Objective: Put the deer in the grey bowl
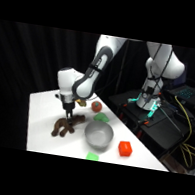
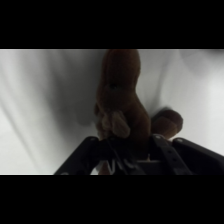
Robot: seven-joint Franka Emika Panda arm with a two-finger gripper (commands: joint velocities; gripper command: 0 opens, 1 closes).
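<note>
Table: seen as a white top, with the grey bowl taken as the landmark for everything on it.

Arm: seen reaching down over the table from the base at the upper right of the side view, well away from the grey bowl at the base end, close to it at the wrist end.

Grey bowl: found upright toward the near middle of the table, its hollow showing nothing inside.

Deer: found lying on the table just beside the grey bowl, on the side away from the arm's base; not inside the bowl. In the wrist view the deer is seen stretched away from the camera on the white surface, its near end tucked in between the black linkage.

Gripper: seen directly above the deer and down at its body, beside the grey bowl's rim. The deer's near end is seen running in between the fingers in the wrist view, but whether it is pinched or merely straddled cannot be told.

Orange-red block: seen near the grey bowl, on its base-ward side.

Green pieces: one found just behind the grey bowl, another just in front of it at the table's near edge.

Red-orange ball: seen behind the grey bowl, past the green piece.
</note>
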